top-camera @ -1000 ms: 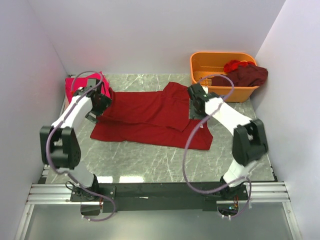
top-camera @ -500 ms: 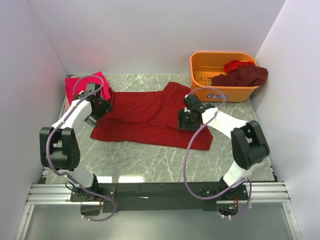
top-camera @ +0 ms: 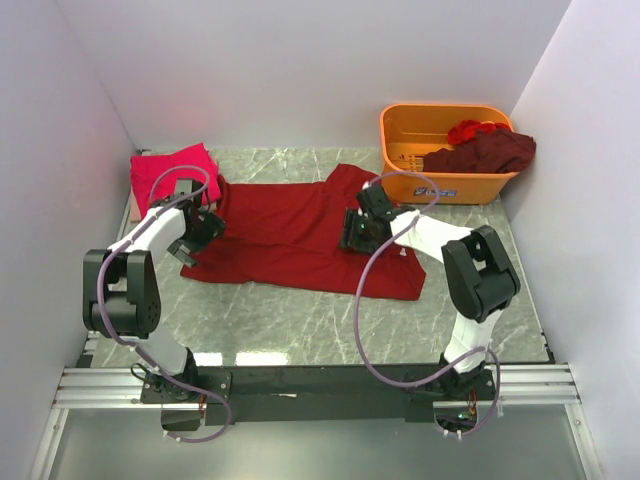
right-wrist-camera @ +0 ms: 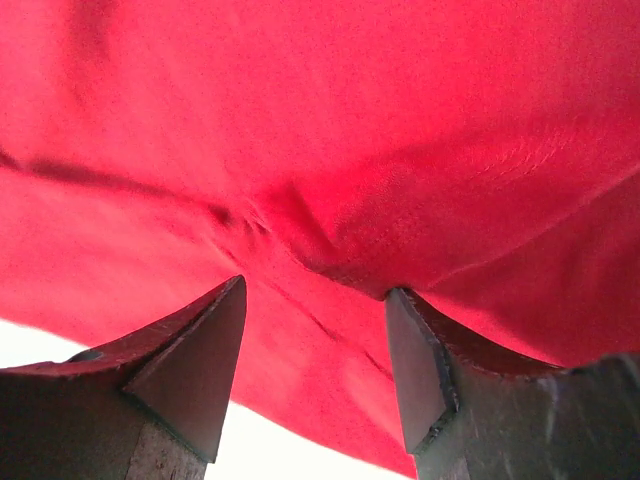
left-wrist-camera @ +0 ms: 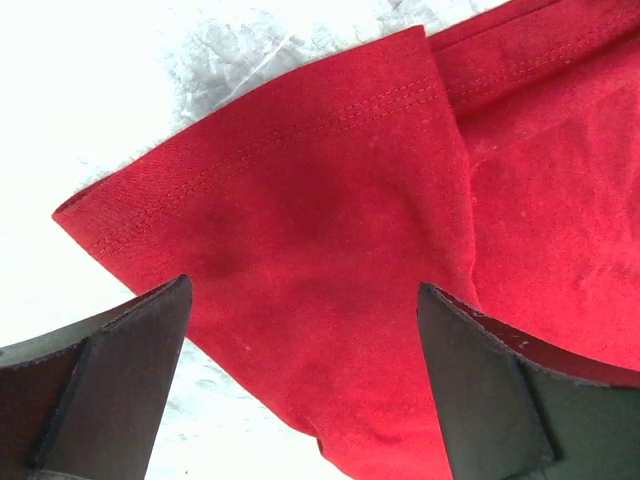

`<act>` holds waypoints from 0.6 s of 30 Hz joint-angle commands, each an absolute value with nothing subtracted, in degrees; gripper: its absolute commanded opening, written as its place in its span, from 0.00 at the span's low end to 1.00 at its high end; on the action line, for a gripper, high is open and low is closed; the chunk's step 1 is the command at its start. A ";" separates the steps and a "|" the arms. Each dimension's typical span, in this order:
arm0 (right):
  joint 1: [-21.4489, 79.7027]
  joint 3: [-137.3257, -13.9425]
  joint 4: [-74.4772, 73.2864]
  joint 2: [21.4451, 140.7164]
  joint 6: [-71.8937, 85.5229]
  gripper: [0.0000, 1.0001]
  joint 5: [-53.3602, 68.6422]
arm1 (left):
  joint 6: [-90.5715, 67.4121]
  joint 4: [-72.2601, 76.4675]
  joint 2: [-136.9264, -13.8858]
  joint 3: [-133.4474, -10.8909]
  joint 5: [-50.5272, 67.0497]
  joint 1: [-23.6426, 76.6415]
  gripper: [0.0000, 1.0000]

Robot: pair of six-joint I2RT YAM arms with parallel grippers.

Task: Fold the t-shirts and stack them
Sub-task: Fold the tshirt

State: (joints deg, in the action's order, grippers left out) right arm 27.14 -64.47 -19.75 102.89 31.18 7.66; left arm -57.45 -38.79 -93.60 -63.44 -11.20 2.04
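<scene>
Two dark fingers of the left gripper are seen spread wide and holding nothing. A stitched sleeve hem of the red t-shirt lies flat between them. The right gripper is shown with its fingers parted more narrowly. Their tips are set at a raised crease in the same cloth, and no pinch is made yet.

The shirt is spread across the middle of the marble table. A pink t-shirt lies folded at the far left corner. A maroon t-shirt is draped in the orange basket at the far right.

A fold is judged to be starting. It would be done well if both grippers were closed firmly on cloth, then raised and carried across together, so that the hems meet without bunching.

The stitching and the crease are shown only by the wrist views. The shirt's whole outline, and the arms at its opposite ends, are shown only from above.
</scene>
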 commanded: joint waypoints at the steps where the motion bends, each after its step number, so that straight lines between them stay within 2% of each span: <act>1: 27.51 -71.09 -11.70 104.41 34.80 0.64 3.09 | -56.42 -37.88 -91.76 -63.02 -11.60 1.85 0.99; 4: 27.16 -76.01 -7.21 107.39 34.98 0.65 0.11 | -56.60 -37.09 -90.45 -62.14 -11.51 1.76 0.99; 7: 27.16 -85.05 -10.97 110.82 33.05 0.65 -2.54 | -56.51 -37.00 -89.91 -62.13 -10.90 1.85 0.99; 9: 27.07 -86.75 -13.97 109.26 31.47 0.65 -2.38 | -56.25 -37.09 -89.91 -62.23 -11.60 1.76 0.99; 13: 27.16 -78.68 -19.58 100.92 32.07 0.65 -4.65 | -55.55 -35.51 -90.52 -62.05 -11.34 1.76 0.99; 18: 26.72 -60.13 -24.77 88.97 33.49 0.65 -6.14 | -54.32 -32.79 -94.74 -63.98 -10.02 1.85 0.99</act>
State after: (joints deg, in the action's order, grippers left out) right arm 27.09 -66.32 -18.24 94.48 32.82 -2.96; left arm -56.12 -35.68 -92.64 -62.08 -10.81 1.96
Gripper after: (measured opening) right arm 0.651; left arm 0.994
